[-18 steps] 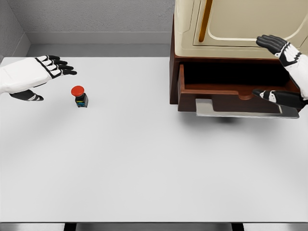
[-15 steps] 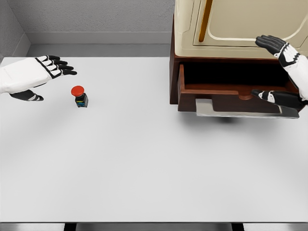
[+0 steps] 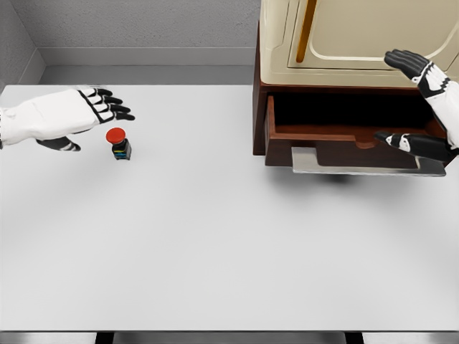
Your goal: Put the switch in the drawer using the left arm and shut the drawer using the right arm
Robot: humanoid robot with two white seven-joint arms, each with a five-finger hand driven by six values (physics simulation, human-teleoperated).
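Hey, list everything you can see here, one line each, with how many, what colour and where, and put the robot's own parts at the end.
switch: one, red button on a black base, standing on the table at the left, just right of the left robot hand.
drawer: one, dark brown with a grey front handle plate, pulled open under the cabinet at the right, nothing visible inside.
cabinet: one, cream with an orange-brown bar, on a brown base, at the upper right.
table: one, white, filling most of the view.
wall: grey, behind the table.
left robot hand: one, white with black fingers, open, hovering beside the switch without touching it.
right robot hand: one, white with black fingers, open, at the drawer's right end.
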